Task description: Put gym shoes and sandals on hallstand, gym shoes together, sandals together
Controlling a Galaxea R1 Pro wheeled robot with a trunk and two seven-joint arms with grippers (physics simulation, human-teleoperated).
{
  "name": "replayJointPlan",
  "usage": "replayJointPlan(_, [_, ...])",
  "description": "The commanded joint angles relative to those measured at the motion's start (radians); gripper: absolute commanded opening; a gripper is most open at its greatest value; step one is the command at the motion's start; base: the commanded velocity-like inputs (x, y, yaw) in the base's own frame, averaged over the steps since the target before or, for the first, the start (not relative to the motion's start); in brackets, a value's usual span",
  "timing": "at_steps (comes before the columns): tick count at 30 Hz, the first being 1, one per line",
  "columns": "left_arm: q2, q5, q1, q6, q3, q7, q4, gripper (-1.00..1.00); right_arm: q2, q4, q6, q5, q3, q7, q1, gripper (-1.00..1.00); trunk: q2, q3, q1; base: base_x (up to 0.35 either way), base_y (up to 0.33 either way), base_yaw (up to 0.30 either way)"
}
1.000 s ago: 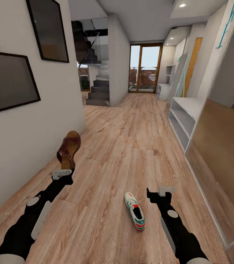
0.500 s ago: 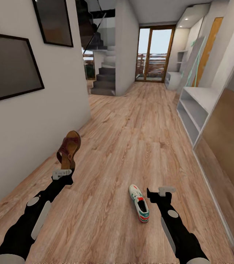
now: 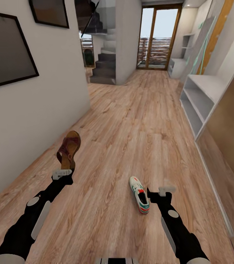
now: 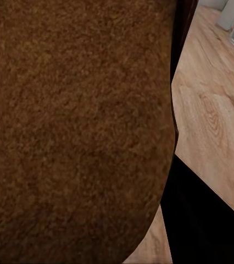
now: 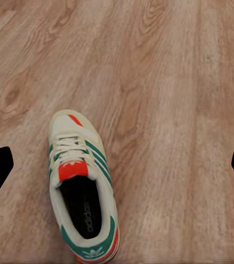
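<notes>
Wood-plank corridor floor (image 3: 124,124) seen from the robot's head, both black arms reaching forward. Landmark: a gym shoe (image 3: 139,194) lying on its sole on the planks, toe pointing away from the robot.

Well to the left of the gym shoe, the left gripper (image 3: 62,173) is clamped on a brown sandal (image 3: 69,149), held up off the floor with its toe end highest, close to the white wall. The left wrist camera looks straight onto the sandal's brown surface (image 4: 78,126).

Just to the right of the gym shoe, the right gripper (image 3: 162,192) hangs above the floor with its fingers spread and nothing between them. In the right wrist view the shoe (image 5: 83,187) sits off to one side of the gap, not centred.

To grasp well, the right gripper likely needs to shift over the gym shoe until it is centred between the fingers, then descend and close across its sides.

Far beyond the gym shoe and to its right stands the hallstand (image 3: 201,97), pale grey with open shelf tiers; the shelves that can be seen hold no shoes
</notes>
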Motion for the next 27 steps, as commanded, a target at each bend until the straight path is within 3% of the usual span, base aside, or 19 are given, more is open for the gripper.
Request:
replayJointPlan(1, [0.000, 0.011, 0.000, 0.008, 0.002, -0.004, -0.001, -1.00, 0.001, -0.001, 0.005, 0.008, -0.002, -0.001, 0.000, 1.00, -0.001, -0.006, 0.000, 0.000, 0.000, 0.000])
replayJointPlan(27, [0.000, 0.011, 0.000, 0.008, 0.002, -0.004, -0.001, -1.00, 0.001, -0.002, 0.005, 0.009, -0.002, 0.000, 0.000, 1.00, -0.007, -0.150, 0.012, 0.000, 0.000, 0.084])
